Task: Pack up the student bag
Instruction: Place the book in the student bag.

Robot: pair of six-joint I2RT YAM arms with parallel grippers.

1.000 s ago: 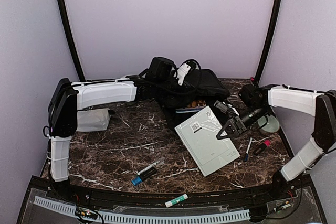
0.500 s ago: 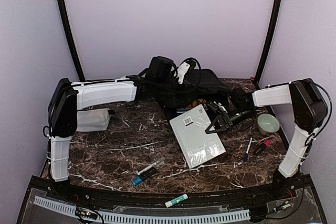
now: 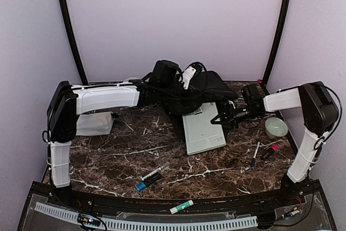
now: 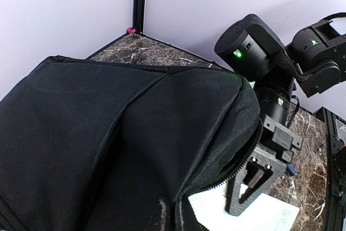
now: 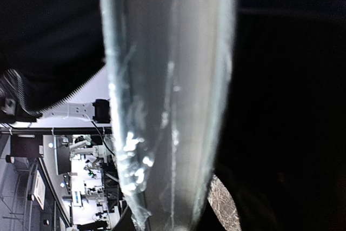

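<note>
The student bag (image 3: 208, 87), a black soft backpack, lies at the back centre of the table. My left gripper (image 3: 187, 75) is on top of it and appears shut on the upper flap, holding the zip opening (image 4: 238, 169) lifted; its fingertips show at the bottom centre of the left wrist view. My right gripper (image 3: 223, 118) is shut on the right edge of a white plastic-wrapped book (image 3: 203, 129). The book's far edge lies at the bag's mouth, under the flap. The left wrist view shows the right gripper's fingers (image 4: 250, 187) on the book (image 4: 259, 217). The right wrist view shows the book's edge (image 5: 167, 106) against dark bag fabric.
A grey folded pouch (image 3: 94, 123) lies at the left. Two markers (image 3: 153, 176) lie at the front centre, and a green-capped marker (image 3: 181, 206) lies on the front rail. A pale green bowl (image 3: 275, 127) and two pens (image 3: 255, 154) lie at the right.
My right gripper has carried the book left and back, from the open table to the bag's mouth, turning it straighter. The left arm has held the bag in place.
</note>
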